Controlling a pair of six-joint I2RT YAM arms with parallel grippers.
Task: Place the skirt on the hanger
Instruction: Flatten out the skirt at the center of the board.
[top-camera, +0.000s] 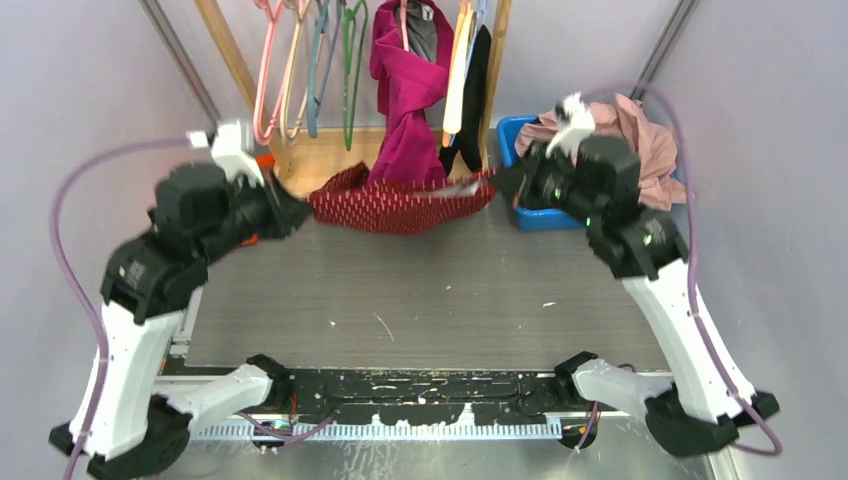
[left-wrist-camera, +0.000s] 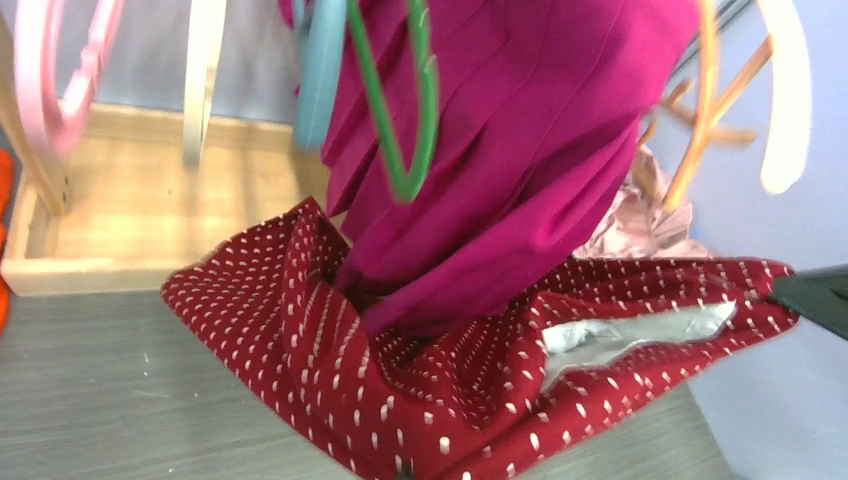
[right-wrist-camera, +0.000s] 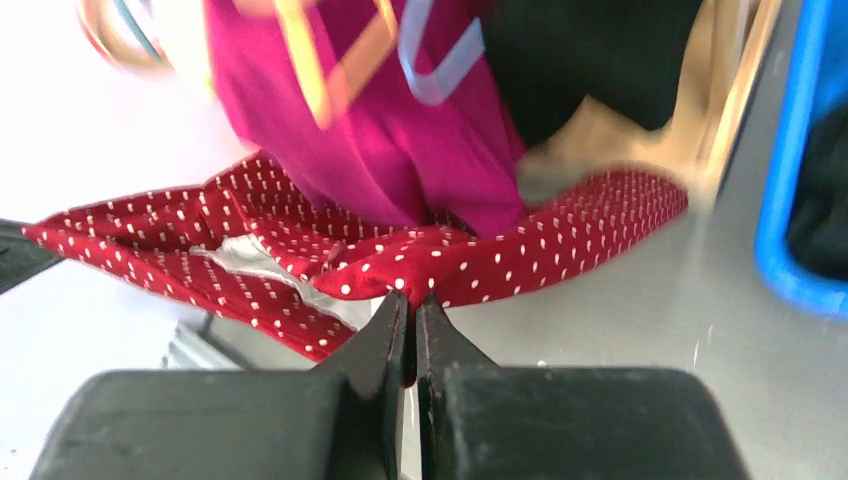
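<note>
The dark red white-dotted skirt (top-camera: 400, 208) hangs stretched between my two grippers, high above the table's far side and under a hanging magenta garment (top-camera: 405, 100). My left gripper (top-camera: 300, 208) holds its left end; in the left wrist view the skirt (left-wrist-camera: 450, 380) fills the bottom and my fingers are almost hidden. My right gripper (top-camera: 503, 180) is shut on the right end, with red fabric pinched between the closed tips (right-wrist-camera: 410, 300). The thin pink hanger (top-camera: 265, 70) hangs on the rack at the back left and shows in the left wrist view (left-wrist-camera: 38, 100).
A wooden rack (top-camera: 320, 165) at the back carries several hangers, among them a green one (top-camera: 350, 80), and dark clothes. A blue bin (top-camera: 520, 135) with a pale pink garment (top-camera: 640, 140) stands at the back right, close behind my right gripper.
</note>
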